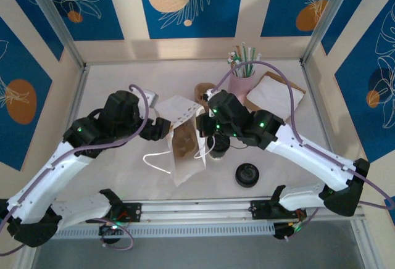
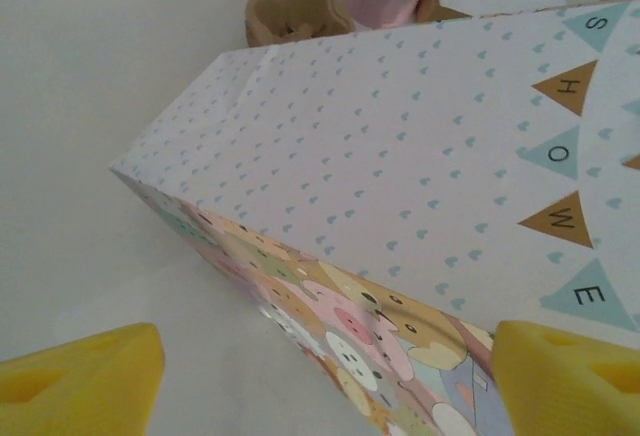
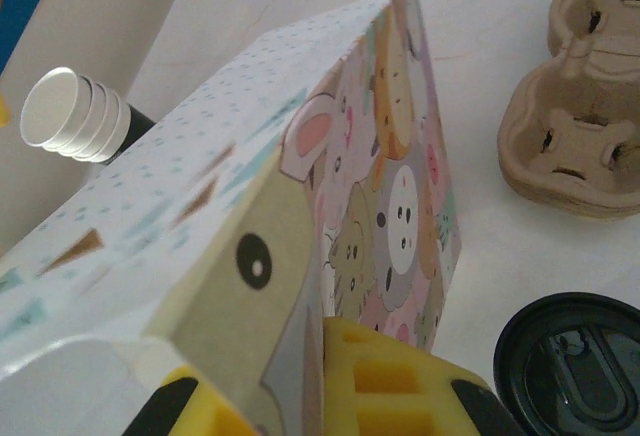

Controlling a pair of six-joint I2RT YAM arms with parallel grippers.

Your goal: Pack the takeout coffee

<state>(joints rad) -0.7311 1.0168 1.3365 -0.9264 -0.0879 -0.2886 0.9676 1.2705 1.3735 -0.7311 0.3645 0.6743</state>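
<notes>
Hovering at the left with jaws wide apart, left gripper (image 1: 163,128), patterned paper bag (image 1: 183,140) between both arms, right gripper (image 1: 207,139) pinched on the bag's right edge, takeout coffee (image 1: 218,150) standing just beside the bag, under that gripper.

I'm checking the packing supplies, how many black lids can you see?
2. One loose lid lies on the table near its front edge; the other lid sits just right of the bag. More may be hidden.
</notes>
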